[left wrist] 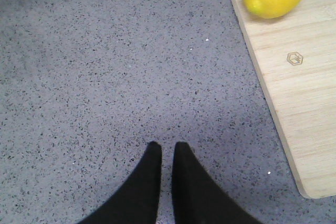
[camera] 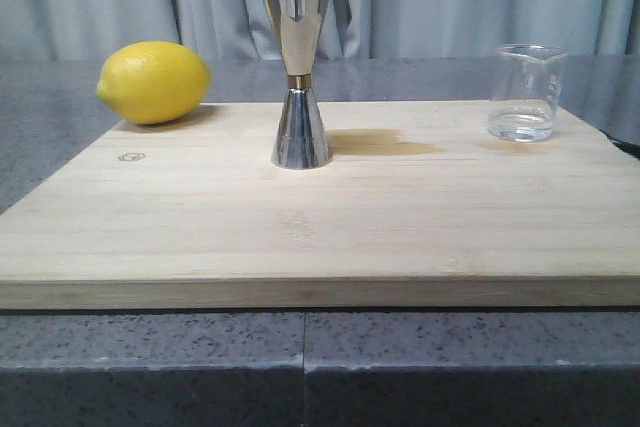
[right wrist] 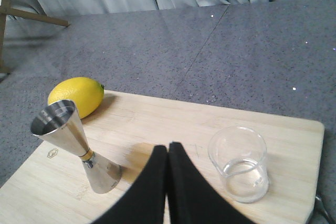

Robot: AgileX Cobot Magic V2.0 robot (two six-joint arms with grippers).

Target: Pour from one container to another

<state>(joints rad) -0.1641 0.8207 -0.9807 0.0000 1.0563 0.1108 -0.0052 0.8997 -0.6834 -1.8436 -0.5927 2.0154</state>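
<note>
The clear glass beaker stands upright at the back right of the wooden board, with a little clear liquid in its bottom. The tall steel jigger with a gold waist band stands upright near the board's middle. In the right wrist view my right gripper hovers shut and empty above the board, between the jigger and the beaker, touching neither. My left gripper is over the speckled counter left of the board, its fingers drawn together to a thin slit with nothing in them. Neither gripper shows in the front view.
A yellow lemon lies at the board's back left corner. The bamboo board rests on a grey speckled counter. A darker damp stain marks the board right of the jigger. Grey curtains hang behind.
</note>
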